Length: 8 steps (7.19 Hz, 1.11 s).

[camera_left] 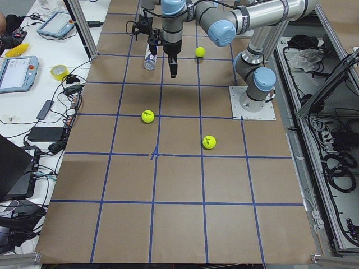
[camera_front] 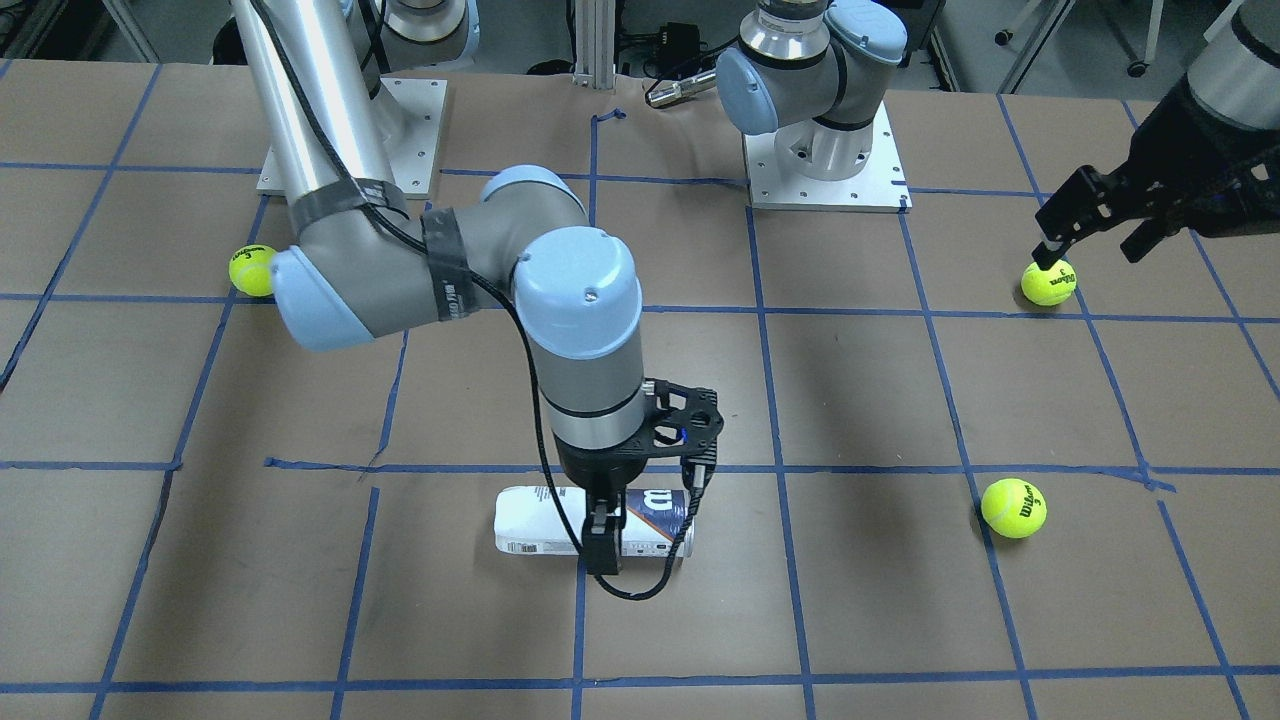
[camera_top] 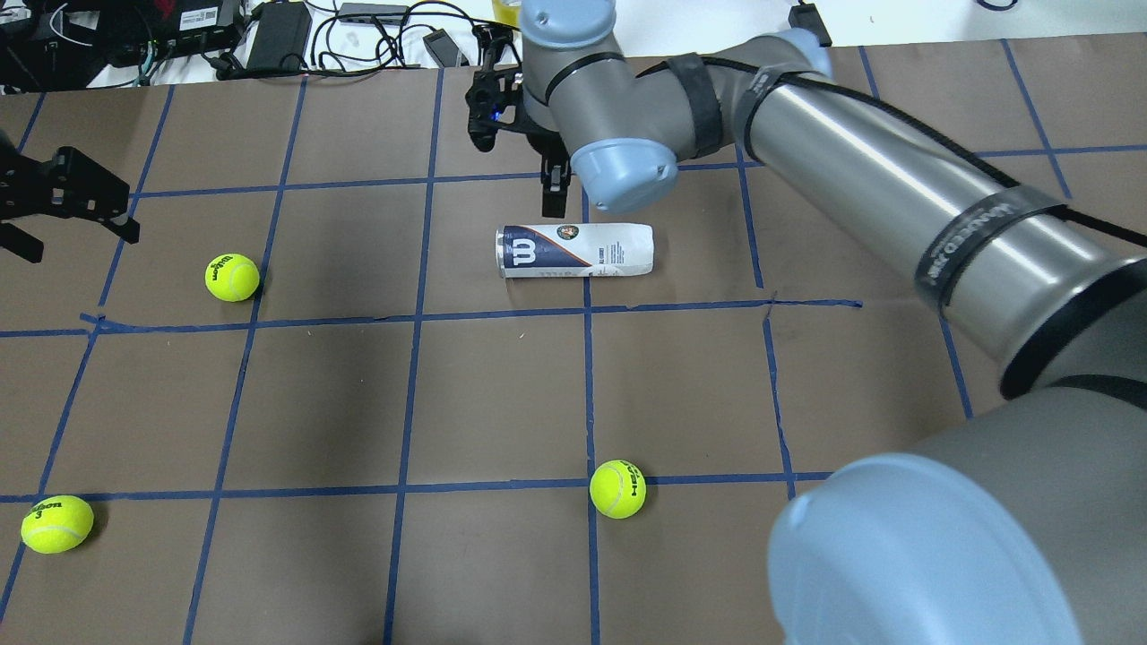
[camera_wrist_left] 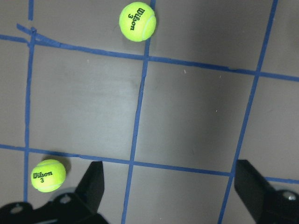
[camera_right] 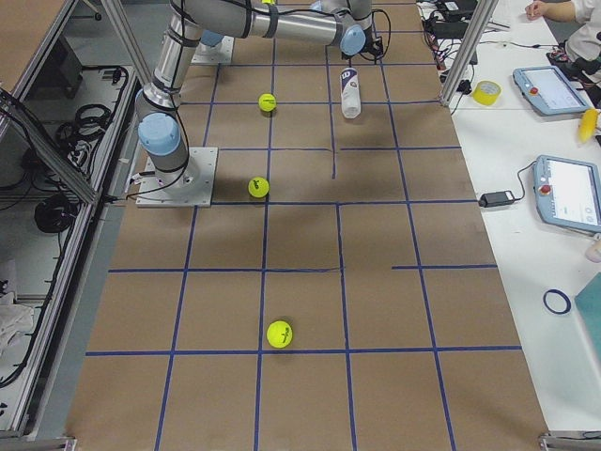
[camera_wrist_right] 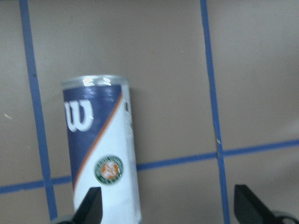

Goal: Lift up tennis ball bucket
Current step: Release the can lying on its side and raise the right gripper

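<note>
While the tennis ball can [camera_top: 575,250] lies on its side across a blue tape line [camera_top: 589,385], toward the operators' side of the counter [camera_top: 358,403], brown paper spreads open around it on every side. Four yellow-green balls sit well apart from it: one [camera_top: 232,277] off its navy end, one [camera_top: 617,488] nearer the robot, one far to the robot's left, and one far to the robot's right. Cables and boxes line the far edge in the overhead view, apart from the can.

The can has a white label with a navy band at the end pointing to the robot's left. It also carries a large white W, an orange stripe, a small round green badge and a shiny rim.

The right arm reaches out long from its base, elbow bent, wrist turned straight down over the can. The right tool [camera_wrist_right: 168,207] hangs above it, fingers spread wide and holding nothing. In its wrist view the can sits beneath one finger [camera_wrist_right: 91,205] rather than midway. The left tool [camera_wrist_left: 170,191], also spread and empty, hovers high near the far-left ball.
</note>
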Each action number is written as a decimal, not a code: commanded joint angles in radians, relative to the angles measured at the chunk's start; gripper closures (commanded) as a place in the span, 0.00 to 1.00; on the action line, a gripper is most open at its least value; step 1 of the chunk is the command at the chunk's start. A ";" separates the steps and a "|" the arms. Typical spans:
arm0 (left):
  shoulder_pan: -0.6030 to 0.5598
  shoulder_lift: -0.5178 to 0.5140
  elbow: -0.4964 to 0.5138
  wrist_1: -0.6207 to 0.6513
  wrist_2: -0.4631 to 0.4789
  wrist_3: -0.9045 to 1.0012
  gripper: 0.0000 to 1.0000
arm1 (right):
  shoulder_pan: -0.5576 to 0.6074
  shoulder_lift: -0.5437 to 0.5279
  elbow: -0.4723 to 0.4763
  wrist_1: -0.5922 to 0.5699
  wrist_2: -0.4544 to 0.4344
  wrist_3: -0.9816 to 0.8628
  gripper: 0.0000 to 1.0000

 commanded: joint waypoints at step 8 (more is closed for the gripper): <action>-0.252 -0.318 -0.137 0.460 -0.501 -0.294 0.00 | -0.266 -0.352 0.021 0.506 -0.049 0.827 0.00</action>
